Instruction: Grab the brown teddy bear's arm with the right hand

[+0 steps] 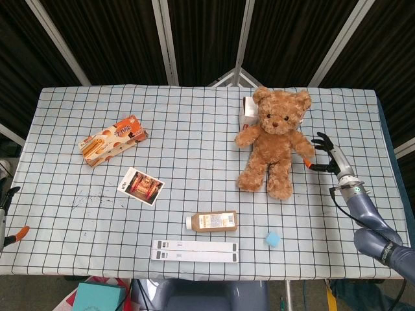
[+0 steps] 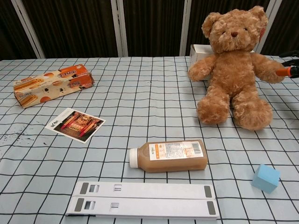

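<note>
The brown teddy bear (image 1: 274, 139) sits upright at the back right of the checked table, also in the chest view (image 2: 233, 70). Its arm (image 1: 302, 148) on the right side of the picture sticks out sideways. My right hand (image 1: 329, 153) hovers just right of that arm with fingers spread, holding nothing. Its orange-tipped thumb (image 2: 284, 71) is right at the paw (image 2: 273, 72); contact cannot be told. My left hand (image 1: 9, 217) shows only partly at the left table edge, fingers apart and holding nothing.
A white box (image 1: 248, 110) stands behind the bear. An orange snack box (image 1: 113, 139) and a postcard (image 1: 141, 186) lie on the left. A brown drink bottle (image 1: 212, 221), two white strips (image 1: 194, 251) and a blue cube (image 1: 272, 239) lie near the front edge.
</note>
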`<state>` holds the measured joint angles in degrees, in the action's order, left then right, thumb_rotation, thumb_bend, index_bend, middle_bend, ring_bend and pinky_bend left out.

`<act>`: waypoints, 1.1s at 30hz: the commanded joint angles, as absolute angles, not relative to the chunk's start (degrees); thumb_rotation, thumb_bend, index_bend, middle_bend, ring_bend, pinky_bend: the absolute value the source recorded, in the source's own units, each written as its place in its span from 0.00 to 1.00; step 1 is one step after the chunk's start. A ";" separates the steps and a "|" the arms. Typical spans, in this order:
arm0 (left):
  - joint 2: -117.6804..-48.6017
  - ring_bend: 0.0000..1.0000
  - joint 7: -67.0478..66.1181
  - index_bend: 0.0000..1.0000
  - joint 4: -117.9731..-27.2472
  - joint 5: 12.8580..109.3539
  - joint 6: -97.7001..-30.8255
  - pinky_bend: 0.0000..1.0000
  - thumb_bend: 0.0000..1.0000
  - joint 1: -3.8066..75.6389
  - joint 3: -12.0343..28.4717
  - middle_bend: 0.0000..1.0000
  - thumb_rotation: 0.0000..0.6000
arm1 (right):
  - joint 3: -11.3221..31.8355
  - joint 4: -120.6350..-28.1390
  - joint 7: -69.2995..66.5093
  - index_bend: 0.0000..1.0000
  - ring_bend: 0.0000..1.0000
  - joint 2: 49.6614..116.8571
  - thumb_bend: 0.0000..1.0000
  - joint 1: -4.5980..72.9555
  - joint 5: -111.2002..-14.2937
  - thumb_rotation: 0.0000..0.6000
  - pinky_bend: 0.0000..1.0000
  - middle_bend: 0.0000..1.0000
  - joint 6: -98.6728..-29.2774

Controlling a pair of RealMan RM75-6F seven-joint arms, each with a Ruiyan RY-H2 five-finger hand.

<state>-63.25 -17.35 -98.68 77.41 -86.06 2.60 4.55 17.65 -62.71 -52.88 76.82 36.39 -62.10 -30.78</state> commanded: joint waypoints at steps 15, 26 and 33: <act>-63.25 0.00 -17.62 0.16 -98.55 76.14 -85.18 0.03 0.24 3.11 4.80 0.00 1.00 | 19.79 -57.34 -44.59 0.31 0.32 82.32 0.33 39.01 -55.69 1.00 0.00 0.33 -30.59; -63.40 0.00 -18.09 0.16 -98.50 75.80 -84.93 0.03 0.24 3.36 4.75 0.00 1.00 | 20.90 -55.42 -40.49 0.31 0.32 84.26 0.33 39.74 -52.95 1.00 0.00 0.33 -30.64; -63.56 0.00 -18.47 0.16 -98.52 75.62 -84.99 0.03 0.24 3.44 4.74 0.00 1.00 | 21.58 -54.64 -38.94 0.35 0.36 84.95 0.33 39.76 -51.87 1.00 0.00 0.38 -30.40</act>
<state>-63.55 -18.45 -98.52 75.64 -84.99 3.42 4.73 21.56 -54.80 -39.11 84.85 39.76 -51.94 -30.53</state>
